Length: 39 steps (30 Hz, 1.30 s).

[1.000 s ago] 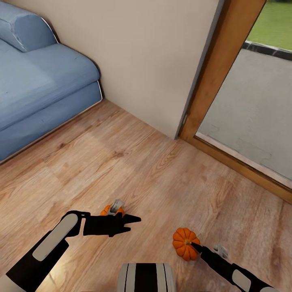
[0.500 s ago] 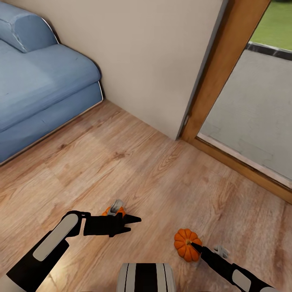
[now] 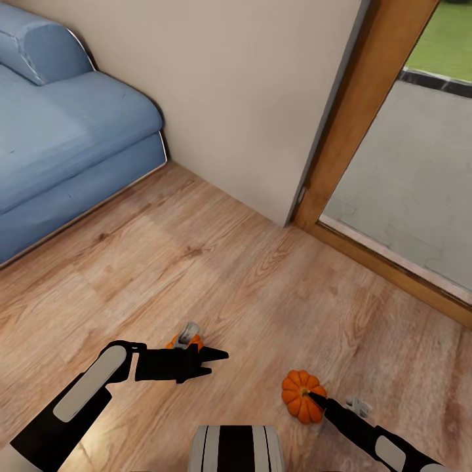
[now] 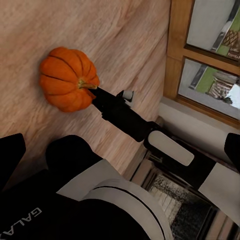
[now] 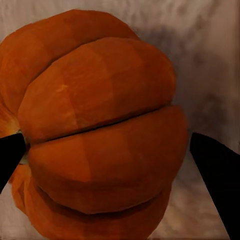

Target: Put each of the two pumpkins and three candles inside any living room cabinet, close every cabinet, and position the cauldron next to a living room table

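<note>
The right hand is low over the wood floor, w/ a pumpkin between its two black fingers. In the right wrist view the fingertips stand one on each side of the pumpkin, close to its skin; contact is not sure, so I cannot tell if the hand is closed on it or only around it. In the left wrist view one fingertip sits at the stem of this pumpkin.

The left hand is held out level above the floor, approx. in front of the robot; its fingers stand wide apart, open. Just behind it a second pumpkin shows partly.

Farther out: a blue sofa at the far left, a beige wall, and a wood-framed glass door at the right.
</note>
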Motion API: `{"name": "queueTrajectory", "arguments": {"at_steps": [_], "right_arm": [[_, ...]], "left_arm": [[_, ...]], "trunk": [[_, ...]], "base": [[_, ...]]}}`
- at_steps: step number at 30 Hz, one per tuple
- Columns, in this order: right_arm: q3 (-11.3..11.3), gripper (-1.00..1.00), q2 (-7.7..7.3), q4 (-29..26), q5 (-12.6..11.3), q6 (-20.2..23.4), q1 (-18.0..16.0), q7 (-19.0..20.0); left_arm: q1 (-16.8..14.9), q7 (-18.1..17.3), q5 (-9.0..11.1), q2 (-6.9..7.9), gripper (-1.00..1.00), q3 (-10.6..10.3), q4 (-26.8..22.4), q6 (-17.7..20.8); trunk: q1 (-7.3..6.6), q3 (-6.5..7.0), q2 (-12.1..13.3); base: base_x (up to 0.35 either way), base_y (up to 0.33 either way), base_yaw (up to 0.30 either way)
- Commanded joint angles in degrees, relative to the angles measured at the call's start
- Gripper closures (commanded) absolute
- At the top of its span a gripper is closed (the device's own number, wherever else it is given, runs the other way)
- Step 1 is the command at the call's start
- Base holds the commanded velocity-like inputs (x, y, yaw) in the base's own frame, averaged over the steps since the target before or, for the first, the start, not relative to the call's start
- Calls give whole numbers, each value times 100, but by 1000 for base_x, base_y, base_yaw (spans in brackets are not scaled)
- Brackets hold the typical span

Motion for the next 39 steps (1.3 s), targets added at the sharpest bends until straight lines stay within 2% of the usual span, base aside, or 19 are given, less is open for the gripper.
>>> {"name": "queueTrajectory", "arguments": {"at_steps": [1, 29, 39], "right_arm": [[13, 100, -4, 0, -65, 49, -2, 11], [13, 100, -4, 0, -64, 47, -2, 1], [13, 100, -9, 0, -69, 58, -2, 36]], "left_arm": [[-4, 56, 61, 4, -100, -8, -5, 2], [-4, 56, 66, -4, -100, -14, -5, 2], [-4, 56, 66, -5, -100, -14, -5, 2]], "trunk": [[-1, -3, -1], [-1, -3, -1], [-27, 218, 12]], "base": [[1, 1, 0], [0, 0, 0], [0, 0, 0]]}}
